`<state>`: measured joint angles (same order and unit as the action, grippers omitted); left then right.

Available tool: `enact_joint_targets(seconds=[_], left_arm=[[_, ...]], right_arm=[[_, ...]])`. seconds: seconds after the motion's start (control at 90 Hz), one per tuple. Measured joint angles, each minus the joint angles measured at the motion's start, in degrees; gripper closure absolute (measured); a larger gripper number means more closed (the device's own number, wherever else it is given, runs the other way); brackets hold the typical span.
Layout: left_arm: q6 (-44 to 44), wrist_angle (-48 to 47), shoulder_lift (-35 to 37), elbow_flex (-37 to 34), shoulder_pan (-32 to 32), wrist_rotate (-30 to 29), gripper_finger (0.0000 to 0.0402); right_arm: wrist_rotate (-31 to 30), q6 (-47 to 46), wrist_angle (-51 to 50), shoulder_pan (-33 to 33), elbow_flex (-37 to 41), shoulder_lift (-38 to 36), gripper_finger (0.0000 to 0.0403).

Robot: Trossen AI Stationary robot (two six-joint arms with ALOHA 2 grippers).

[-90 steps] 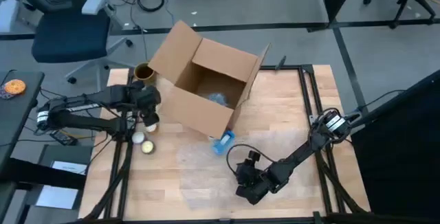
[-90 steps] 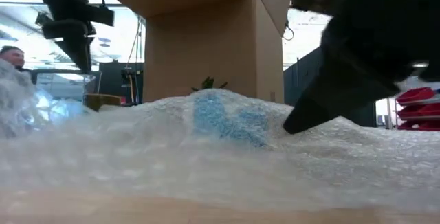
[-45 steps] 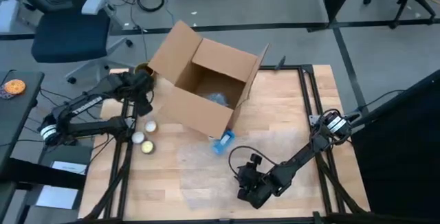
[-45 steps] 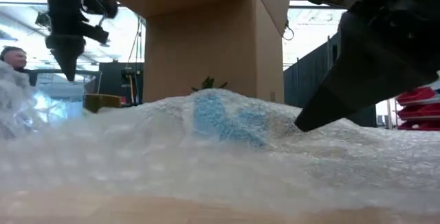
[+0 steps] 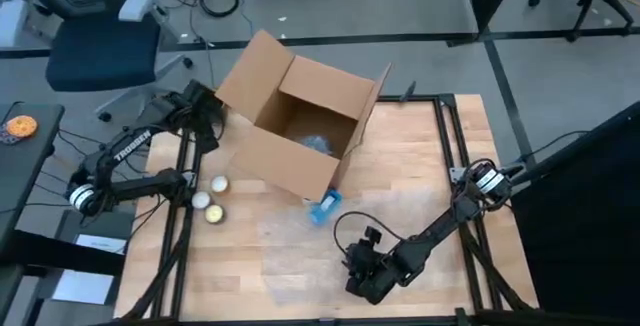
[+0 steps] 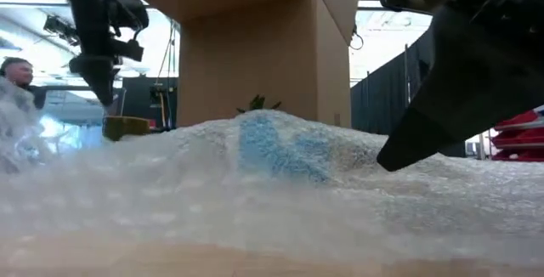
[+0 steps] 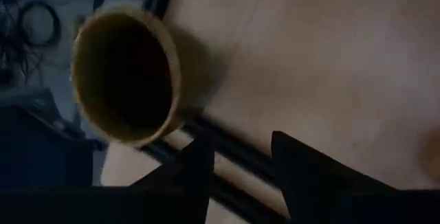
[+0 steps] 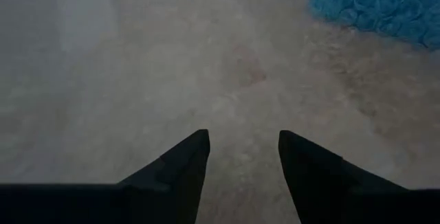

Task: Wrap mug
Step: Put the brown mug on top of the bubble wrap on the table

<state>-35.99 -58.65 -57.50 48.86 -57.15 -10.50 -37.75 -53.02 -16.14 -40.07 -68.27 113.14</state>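
The mug (image 7: pixel 125 74), a yellow-olive cup, stands upright at the far left corner of the desk (image 5: pixel 420 181), just beside the open cardboard box (image 5: pixel 298 116). The left gripper (image 5: pixel 205 126) hovers right above it, fingers (image 7: pixel 185 176) spread apart and holding nothing. Bubble wrap (image 5: pixel 300 231) lies spread across the middle of the desk toward the near edge, with a blue object (image 5: pixel 323 207) under its far edge by the box. The right gripper (image 5: pixel 360 278) sits low over the wrap near the near edge, fingers (image 8: pixel 182 165) parted, empty. Three small round objects (image 5: pixel 210 201) lie along the left edge.
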Motion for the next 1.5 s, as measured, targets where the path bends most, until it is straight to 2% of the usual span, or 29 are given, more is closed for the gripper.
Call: enact_joint_targets(seconds=[0.144,0.289,0.544,0.767,0.944,1.178,1.3,1.5], left_arm=[[-4.4,1.2,-2.3,0.0,-3.7,5.2,0.0271],[-6.6,2.6,-4.0,0.0,-4.4,4.7,0.0271],[-9.8,1.9,-2.0,0.0,-4.6,5.2,0.0271],[-14.4,1.1,-0.9,0.0,-4.6,5.7,0.0271],[-13.2,5.9,-1.0,-1.4,-2.9,8.6,0.0271],[-3.4,13.1,-1.1,-1.9,2.4,-1.4,0.0271],[2.0,14.0,-2.9,-1.9,4.2,-10.2,0.0271],[4.7,14.1,-10.4,-1.8,4.3,-11.0,0.0271]], right_arm=[[2.2,-1.6,0.0,0.3,0.0,0.0,0.0243],[4.1,-4.0,0.0,0.4,0.0,0.0,0.0243],[5.6,-4.5,1.3,0.5,0.0,0.0,0.0243],[4.5,-3.6,2.2,0.5,0.0,0.0,0.0243],[2.1,-1.9,3.4,0.8,0.0,0.0,0.0243],[-1.2,-0.6,3.8,0.8,0.0,0.1,0.0243],[-1.7,1.1,4.0,1.1,0.0,0.1,0.0243],[-1.6,2.2,4.3,1.4,0.0,0.1,0.0243]])
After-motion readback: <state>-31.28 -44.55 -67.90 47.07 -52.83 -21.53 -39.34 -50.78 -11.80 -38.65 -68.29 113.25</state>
